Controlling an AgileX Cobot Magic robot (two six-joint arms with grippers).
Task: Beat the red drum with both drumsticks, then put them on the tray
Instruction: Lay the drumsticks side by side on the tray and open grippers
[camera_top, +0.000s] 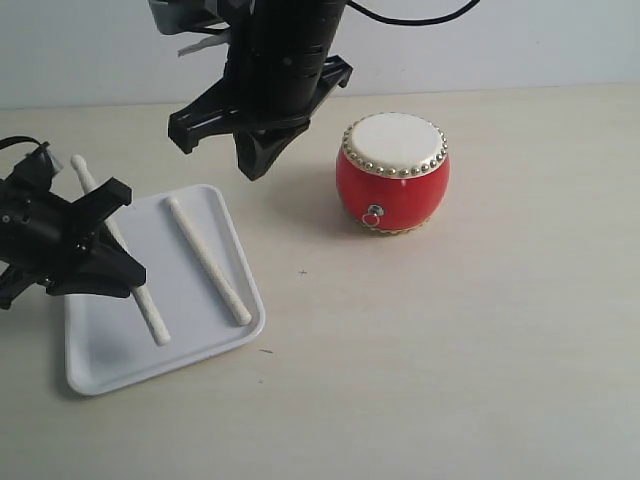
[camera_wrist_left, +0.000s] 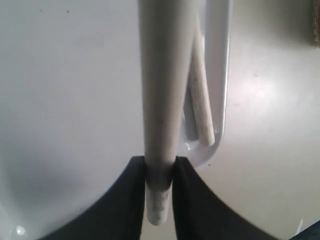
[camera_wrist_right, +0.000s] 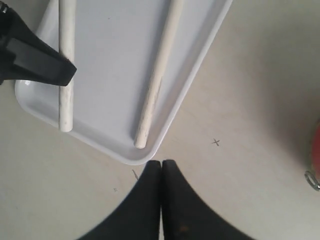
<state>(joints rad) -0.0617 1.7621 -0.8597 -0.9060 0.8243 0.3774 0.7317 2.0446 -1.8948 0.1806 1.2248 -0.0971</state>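
The red drum (camera_top: 392, 175) with its cream skin stands upright on the table, right of centre; its edge shows in the right wrist view (camera_wrist_right: 316, 150). The white tray (camera_top: 190, 330) lies at the left. One drumstick (camera_top: 208, 260) (camera_wrist_right: 156, 75) lies loose in the tray. My left gripper (camera_top: 118, 235) (camera_wrist_left: 160, 165) is shut on the other drumstick (camera_top: 150, 315) (camera_wrist_left: 161, 90) near its end, low over the tray (camera_wrist_left: 75, 100). My right gripper (camera_top: 252, 165) (camera_wrist_right: 161, 162) hangs shut and empty above the table, between tray and drum.
The tabletop is pale beige with small pen marks (camera_wrist_right: 216, 142). The right arm's black body (camera_top: 285, 60) rises behind the tray and drum. The tray's near corner (camera_wrist_right: 135, 159) lies just ahead of the right fingertips.
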